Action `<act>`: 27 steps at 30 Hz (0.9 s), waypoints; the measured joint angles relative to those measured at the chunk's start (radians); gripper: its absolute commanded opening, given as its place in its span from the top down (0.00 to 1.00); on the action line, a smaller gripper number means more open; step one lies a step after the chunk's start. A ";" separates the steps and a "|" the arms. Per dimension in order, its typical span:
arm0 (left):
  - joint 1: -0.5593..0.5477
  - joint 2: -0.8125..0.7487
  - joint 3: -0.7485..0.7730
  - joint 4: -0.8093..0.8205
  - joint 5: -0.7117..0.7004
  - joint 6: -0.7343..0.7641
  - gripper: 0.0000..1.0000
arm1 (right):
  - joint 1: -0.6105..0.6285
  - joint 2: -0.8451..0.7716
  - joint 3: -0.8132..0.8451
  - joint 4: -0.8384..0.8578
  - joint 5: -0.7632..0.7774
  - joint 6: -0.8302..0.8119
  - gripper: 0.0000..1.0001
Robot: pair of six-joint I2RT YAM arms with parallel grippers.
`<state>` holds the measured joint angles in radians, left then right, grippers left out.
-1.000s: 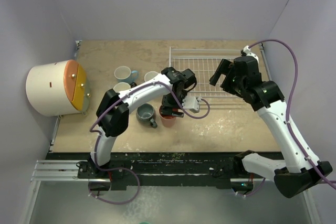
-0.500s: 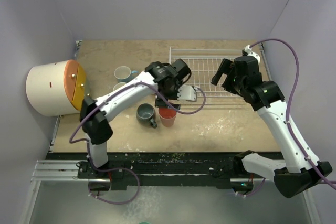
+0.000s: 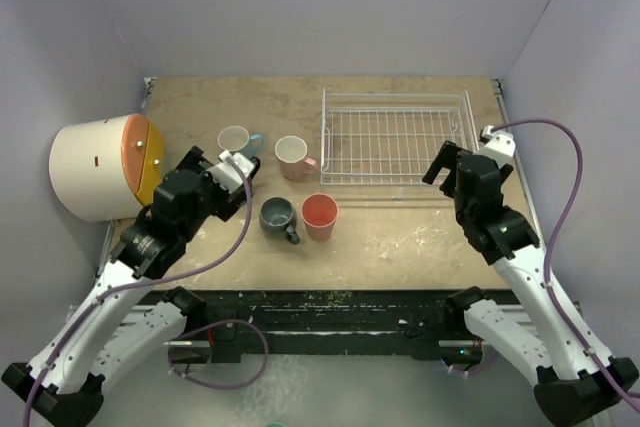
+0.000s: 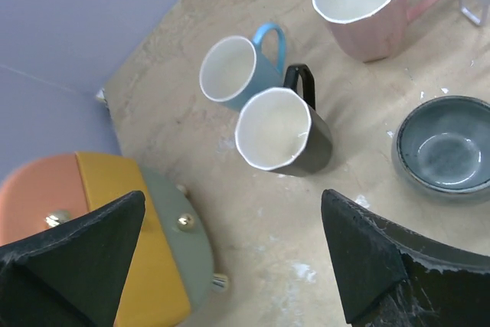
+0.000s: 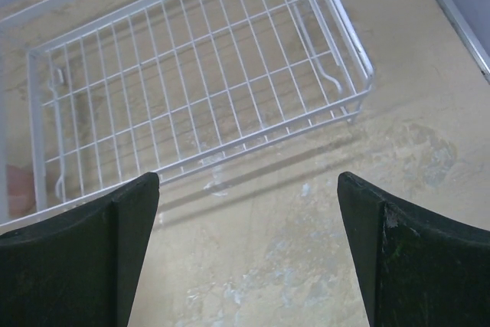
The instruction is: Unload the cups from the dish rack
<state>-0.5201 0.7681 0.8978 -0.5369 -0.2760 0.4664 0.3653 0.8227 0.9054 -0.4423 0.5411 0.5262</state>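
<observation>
Beside the dish rack the salmon tumbler stands released; left gripper has withdrawn, spread wide (right gripper likewise); rack empty, unloading looks finished.

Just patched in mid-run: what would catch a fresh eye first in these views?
The white wire dish rack at the table's far right holds no cups. Five stand grouped to its left: light blue mug, pale pink mug, black mug, grey-blue mug and salmon-red tumbler, with a big cream drum at the left edge. The left gripper and right gripper hang open, holding nothing.
</observation>
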 measured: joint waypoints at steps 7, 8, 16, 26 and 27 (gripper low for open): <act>0.001 -0.081 -0.270 0.176 -0.014 -0.163 0.01 | 0.000 -0.054 -0.160 0.114 0.100 -0.011 0.00; 0.001 -0.091 -0.317 0.202 -0.014 -0.177 0.01 | 0.000 -0.058 -0.176 0.127 0.106 -0.011 0.00; 0.009 -0.190 -0.583 0.420 0.044 -0.206 0.01 | 0.000 -0.189 -0.317 0.227 0.155 -0.031 0.00; 0.202 -0.131 -0.716 0.591 0.266 -0.231 0.00 | 0.000 -0.322 -0.444 0.362 0.192 -0.075 0.00; 0.248 -0.137 -0.718 0.594 0.302 -0.235 0.00 | 0.000 -0.312 -0.448 0.364 0.206 -0.060 0.00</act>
<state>-0.2718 0.6308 0.1799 0.0566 0.0261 0.2310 0.3653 0.5106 0.4572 -0.0784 0.7471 0.4660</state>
